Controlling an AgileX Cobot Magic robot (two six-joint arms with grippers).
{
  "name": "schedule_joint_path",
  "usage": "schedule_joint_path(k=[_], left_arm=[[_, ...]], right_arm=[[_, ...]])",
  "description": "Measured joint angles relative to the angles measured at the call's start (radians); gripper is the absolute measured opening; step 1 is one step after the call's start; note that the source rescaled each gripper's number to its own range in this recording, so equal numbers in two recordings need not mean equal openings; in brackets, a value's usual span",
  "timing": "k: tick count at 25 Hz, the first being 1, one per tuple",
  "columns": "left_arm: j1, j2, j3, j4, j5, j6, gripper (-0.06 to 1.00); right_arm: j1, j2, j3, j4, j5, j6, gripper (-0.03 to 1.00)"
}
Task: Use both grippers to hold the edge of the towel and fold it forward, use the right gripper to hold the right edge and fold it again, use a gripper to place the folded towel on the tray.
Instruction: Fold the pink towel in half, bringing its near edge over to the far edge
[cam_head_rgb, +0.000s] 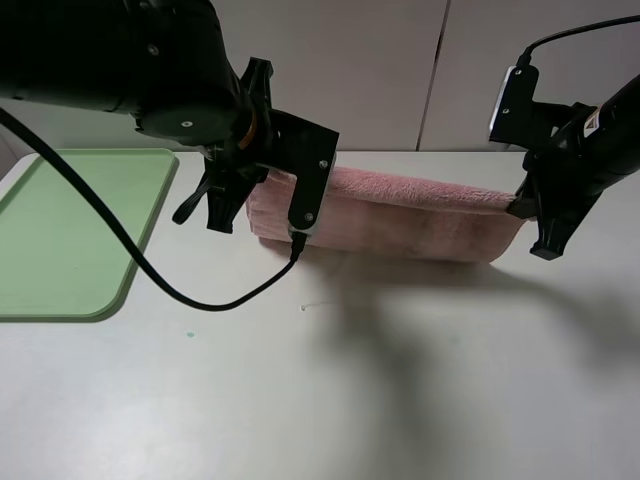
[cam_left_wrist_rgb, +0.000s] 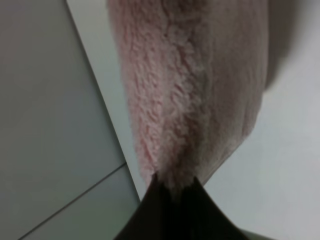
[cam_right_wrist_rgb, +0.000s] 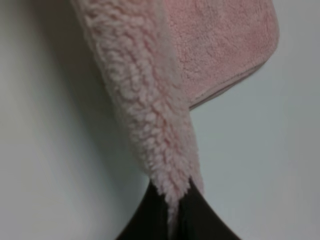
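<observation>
Green tray (cam_head_rgb: 70, 230) lies beside towel (cam_head_rgb: 400, 215).

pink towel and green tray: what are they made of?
The pink fluffy towel looks like terry or fleece cloth, matt: curly pile shows up close. The light green flat tray is probably moulded plastic: smooth, even colour, rounded corners, low rim.

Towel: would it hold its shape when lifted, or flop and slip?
Probably floppy: the towel drapes loosely between the left gripper and right gripper. Likely light, since two small pinches raise its edge. The fluffy pile looks grippy, so slipping seems unlikely.
</observation>
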Motion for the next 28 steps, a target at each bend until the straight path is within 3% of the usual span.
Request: schedule_joint_path(k=[9, 28], left_arm=[[0.114, 0.008, -0.005, -0.011, -0.103, 0.006, 0.0], [0.202, 0.235, -0.178, -0.012, -0.112, 0.011, 0.0]], right_arm=[[0.0, 0.108, -0.084, 0.01, -0.027, 0.001, 0.0], [0.0, 0.293, -0.273, -0.016, -0.02, 0.001, 0.0]])
